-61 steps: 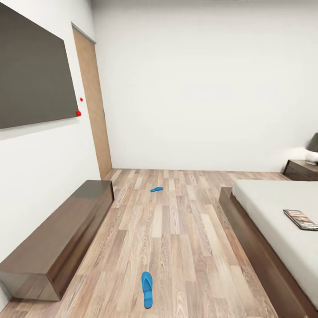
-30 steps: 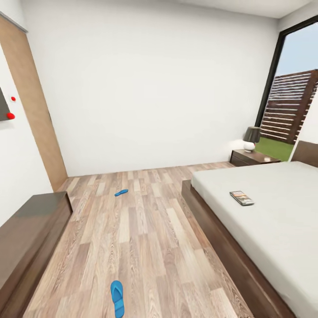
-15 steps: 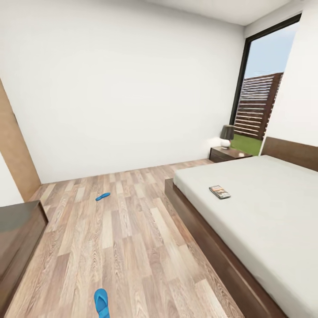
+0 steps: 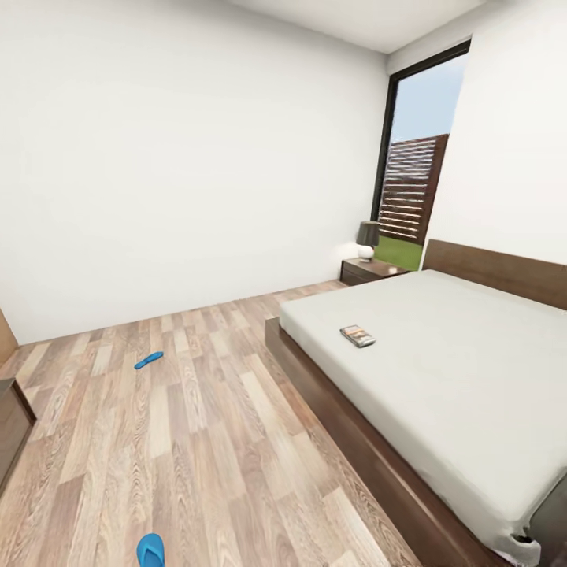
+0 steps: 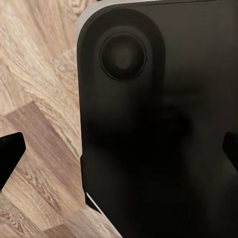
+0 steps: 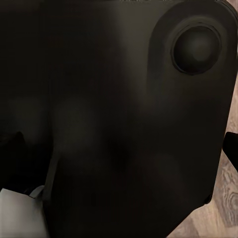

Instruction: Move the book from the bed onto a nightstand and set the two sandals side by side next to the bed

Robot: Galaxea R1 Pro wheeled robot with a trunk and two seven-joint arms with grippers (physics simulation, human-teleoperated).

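Note:
In the head view the bed [image 4: 441, 354] with its pale mattress and dark wood frame takes up the right side of the bedroom. The small dark book [image 4: 357, 335] lies flat on the mattress near the bed's near-left edge. One nightstand [image 4: 370, 270] stands in the far corner beside the headboard, a lamp on top. One blue sandal [image 4: 148, 360] lies on the wood floor further off, the other sandal [image 4: 150, 550] at the bottom edge, cut off. In the wrist views the left gripper [image 5: 119, 153] and the right gripper [image 6: 119, 146] stand open, empty, before the robot's dark body.
A tall dark-framed window [image 4: 409, 157] is behind the nightstand. The corner of a low dark wooden bench [image 4: 9, 425] shows at the left edge. Wood-plank floor [image 4: 213, 425] stretches between bench and bed. Something dark [image 4: 551, 520] shows at the lower right corner.
The whole head view has swung to the right: bench and door panel slid to the left edge, the wall screen slid out of view, and the window came into view. Book and sandals lie where they were.

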